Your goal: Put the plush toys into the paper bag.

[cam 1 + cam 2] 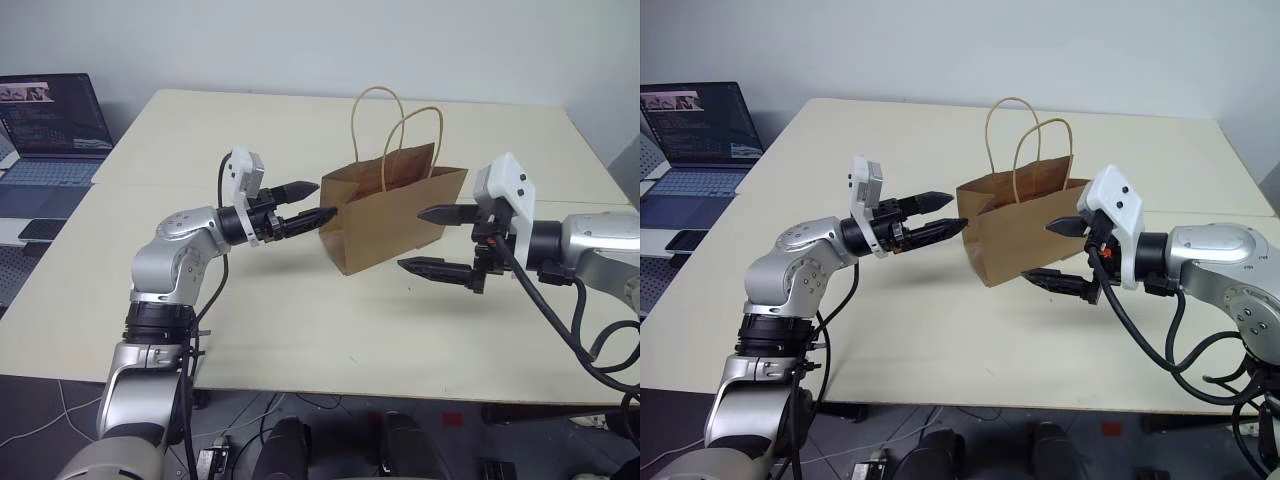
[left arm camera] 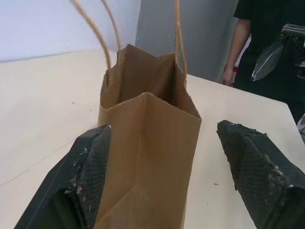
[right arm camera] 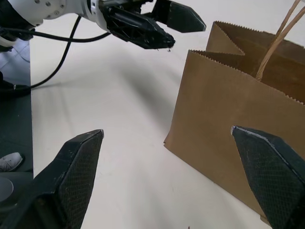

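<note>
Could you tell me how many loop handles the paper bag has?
2: both rise from the paper bag mouth, the far handle behind the near handle.

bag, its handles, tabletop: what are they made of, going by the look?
Paper bag: brown kraft paper, matte; the serrated top edge and sharp gusset creases point to it. Handles: tan twisted cord, probably paper; the twist shows in the left wrist view. Table: pale beige, smooth and low-sheen, likely laminate over board; what lies under the surface cannot be told.
</note>
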Available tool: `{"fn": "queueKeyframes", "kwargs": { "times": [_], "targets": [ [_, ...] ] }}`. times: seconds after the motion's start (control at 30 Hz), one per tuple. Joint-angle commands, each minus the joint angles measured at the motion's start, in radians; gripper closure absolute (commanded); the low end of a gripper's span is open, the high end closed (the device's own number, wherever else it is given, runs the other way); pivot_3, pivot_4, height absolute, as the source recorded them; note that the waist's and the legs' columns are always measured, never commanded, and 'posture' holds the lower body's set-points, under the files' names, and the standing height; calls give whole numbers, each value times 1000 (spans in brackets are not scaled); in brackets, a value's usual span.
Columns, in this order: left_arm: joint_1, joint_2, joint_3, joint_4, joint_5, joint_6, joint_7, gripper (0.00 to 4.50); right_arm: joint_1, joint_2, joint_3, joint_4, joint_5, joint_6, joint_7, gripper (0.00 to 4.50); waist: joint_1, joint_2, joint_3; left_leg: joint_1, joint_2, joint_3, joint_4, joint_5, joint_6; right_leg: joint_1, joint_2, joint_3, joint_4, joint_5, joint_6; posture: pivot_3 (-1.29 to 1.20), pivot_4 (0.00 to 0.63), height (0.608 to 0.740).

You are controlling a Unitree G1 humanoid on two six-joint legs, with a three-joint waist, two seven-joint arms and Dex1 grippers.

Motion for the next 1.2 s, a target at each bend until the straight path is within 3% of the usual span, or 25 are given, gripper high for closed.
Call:
{"fn": "queueKeyframes", "kwargs": {
  "times": [0.03,0.3,0.53,0.63,1.0,1.2],
  "targets": [
    [45,-18,-15,-124,-18,19,46,707,4,-1,-34,-32,6,-8,6,0,0,0,0,0,0,0,0,0,0,0,0,0,0,0,0,0,150,740],
    [60,-120,-18,-120,25,16,211,707,5,-20,-62,-26,9,-3,18,0,3,0,0,0,0,0,1,0,0,1,0,1,0,0,0,0,150,740],
    [47,-179,-58,-100,53,5,262,707,10,-51,-110,-16,16,13,17,0,3,0,0,1,-1,0,1,0,0,1,0,0,0,0,0,0,150,740],
    [54,-199,-73,-102,64,11,285,1236,13,-62,-128,-14,15,19,15,0,3,0,0,1,-1,0,1,0,0,1,0,0,1,0,0,0,150,740],
    [40,-201,-94,-54,94,-27,277,4444,24,-60,-154,-20,19,36,1,0,3,0,0,1,-1,1,1,0,0,1,0,1,1,0,0,0,150,740],
    [-6,-137,-107,8,83,-65,125,4480,53,-76,-178,-14,-7,-4,29,0,2,0,0,1,-2,3,1,0,0,1,0,1,1,0,0,0,150,740]
  ]
}}
